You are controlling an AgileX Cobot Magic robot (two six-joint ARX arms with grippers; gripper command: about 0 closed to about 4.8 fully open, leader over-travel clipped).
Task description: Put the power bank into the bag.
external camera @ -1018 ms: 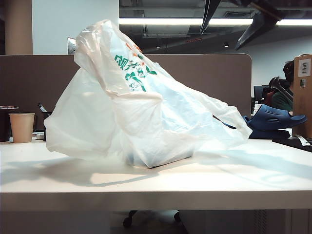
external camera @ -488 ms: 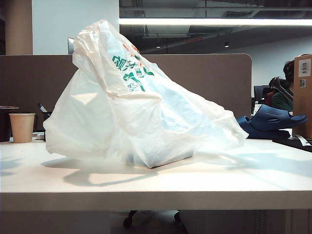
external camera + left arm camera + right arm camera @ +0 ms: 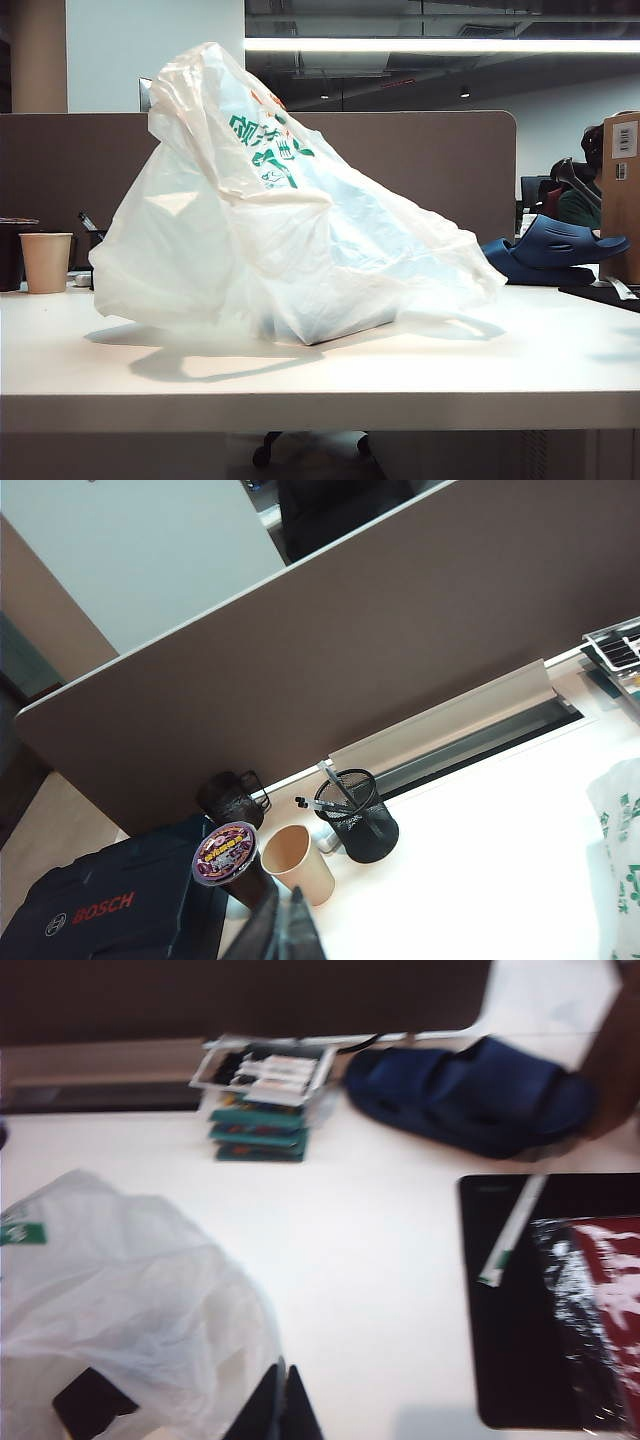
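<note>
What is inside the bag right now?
Through the bag's thin plastic the right wrist view shows a small black shape low inside, possibly the power bank. The exterior view shows only a faint pale bluish shape through the crinkled white plastic. Both grippers, left and right, are shut and raised clear.

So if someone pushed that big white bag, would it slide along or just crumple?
Probably crumple: the bag looks thin, crinkled and see-through, so floppy and light. The dark lump at its bottom might anchor it, so the top would likely fold over first.

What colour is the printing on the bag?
Mostly green, with some orange, on the bag; clearest in the exterior view.
</note>
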